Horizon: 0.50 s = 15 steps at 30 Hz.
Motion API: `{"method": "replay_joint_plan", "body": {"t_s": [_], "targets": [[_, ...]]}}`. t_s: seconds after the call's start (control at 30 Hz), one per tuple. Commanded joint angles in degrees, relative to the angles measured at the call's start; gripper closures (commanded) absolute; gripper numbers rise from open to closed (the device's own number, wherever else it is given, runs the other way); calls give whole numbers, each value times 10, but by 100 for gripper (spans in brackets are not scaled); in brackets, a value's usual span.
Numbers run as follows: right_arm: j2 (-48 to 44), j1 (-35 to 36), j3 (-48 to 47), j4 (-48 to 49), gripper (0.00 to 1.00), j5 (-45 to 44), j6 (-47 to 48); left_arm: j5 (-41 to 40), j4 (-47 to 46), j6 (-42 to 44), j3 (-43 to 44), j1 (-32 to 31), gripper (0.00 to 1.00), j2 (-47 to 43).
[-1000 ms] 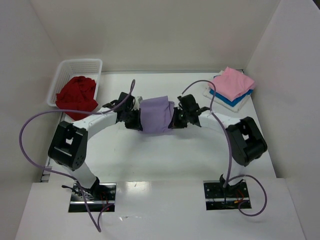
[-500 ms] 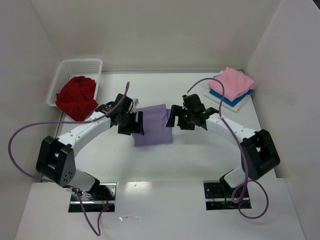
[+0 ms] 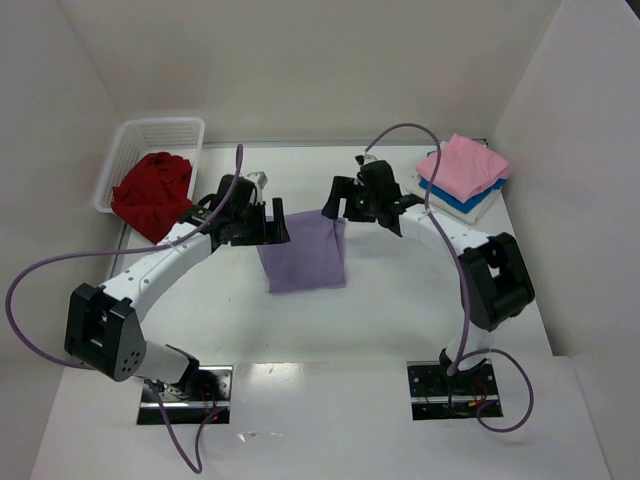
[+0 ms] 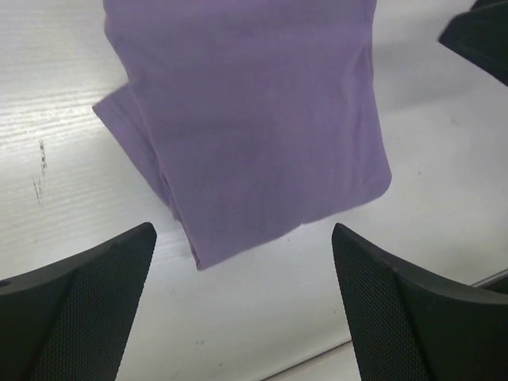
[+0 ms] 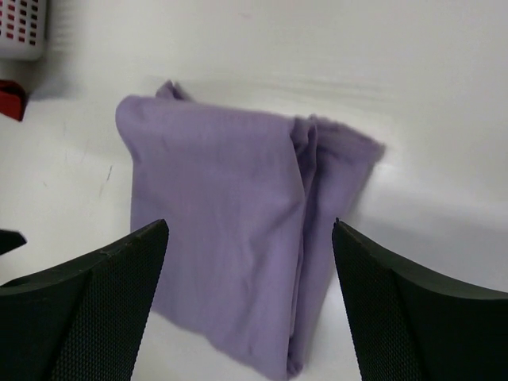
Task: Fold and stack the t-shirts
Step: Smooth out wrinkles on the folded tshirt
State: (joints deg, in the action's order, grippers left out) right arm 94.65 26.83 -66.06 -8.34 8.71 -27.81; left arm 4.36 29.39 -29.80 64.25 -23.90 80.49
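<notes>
The lavender t-shirt (image 3: 305, 255) is lying folded into a rough rectangle near the middle of the worktop (image 3: 400, 300), a little toward the far edge. The left end effector (image 3: 268, 228) and right end effector (image 3: 335, 205) are hovering at the garment's two far corners. Both wrist views are showing the fingers spread apart with nothing between them, so neither is gripping cloth.

The fold is looking loose, and that is probably the main hazard. Along one side the layers are bunching into ridges, and on the other a flap is poking out past the edge. If an end effector is closing on only the top layer when lifting, the bundle is likely to fall open.

The pink t-shirt (image 3: 462, 165) is sitting askew on the bright blue t-shirt (image 3: 448, 197) in the far right corner. Dropping the lavender one off-centre there is risking a slide or a lopsided pile. The deep red t-shirt (image 3: 153, 193) is spilling crumpled from the white basket (image 3: 160, 128) at the far left corner, near the left arm's sweep.
</notes>
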Motion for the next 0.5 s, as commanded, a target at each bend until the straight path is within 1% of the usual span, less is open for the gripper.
{"method": "replay_joint_plan", "body": {"t_s": [0.0,0.03,0.17,0.2,0.33,0.47], "targets": [[59,0,-56,53,12,-3,33,-11,-69,-7,-2,16,1,10],[69,0,-63,60,13,2,38,-11,-74,-7,-2,16,1,23],[108,0,-80,65,19,-4,43,-11,-107,-7,4,49,1,50],[119,0,-86,65,19,-10,43,-1,-129,-7,4,65,1,50],[135,0,-98,65,19,-16,49,27,-153,4,11,100,1,98],[155,0,-104,71,26,-16,49,57,-176,19,23,115,3,135]]}}
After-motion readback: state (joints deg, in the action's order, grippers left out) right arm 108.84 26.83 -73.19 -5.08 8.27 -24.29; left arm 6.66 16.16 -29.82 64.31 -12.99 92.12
